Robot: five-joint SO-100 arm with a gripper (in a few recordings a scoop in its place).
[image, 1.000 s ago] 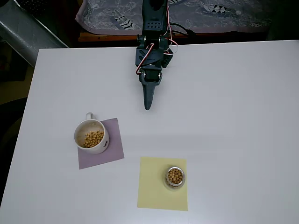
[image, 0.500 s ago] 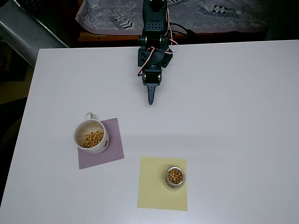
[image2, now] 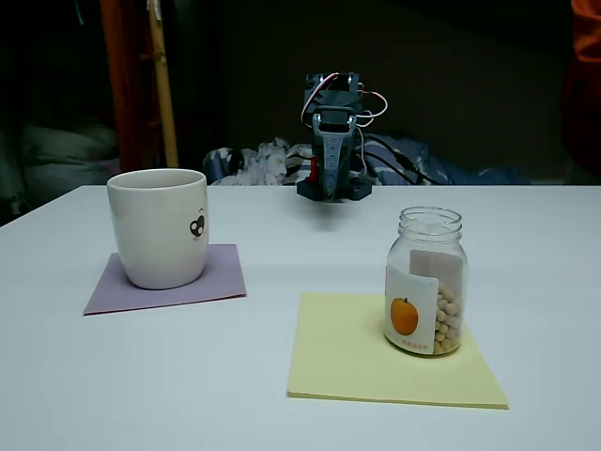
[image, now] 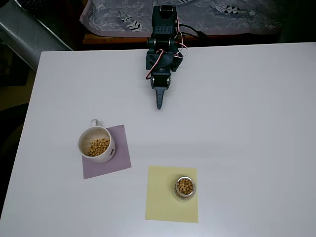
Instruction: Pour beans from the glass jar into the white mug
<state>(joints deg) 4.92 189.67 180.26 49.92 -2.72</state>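
A: Glass jar [image2: 425, 282] is seen upright on yellow sheet [image2: 347, 352], well apart from gripper [image: 159, 101]; fingers pressed together, nothing held.

B: Jaws should be spread first; jar neck is best grasped squarely, then carried to white mug [image: 96, 144].

A white table [image: 237, 128] fills most of the overhead view. Beyond its top edge lies a patterned grey cloth [image: 123, 17]. In the fixed view, the room behind is dark, with a reddish wooden post [image2: 127, 85] at upper left.
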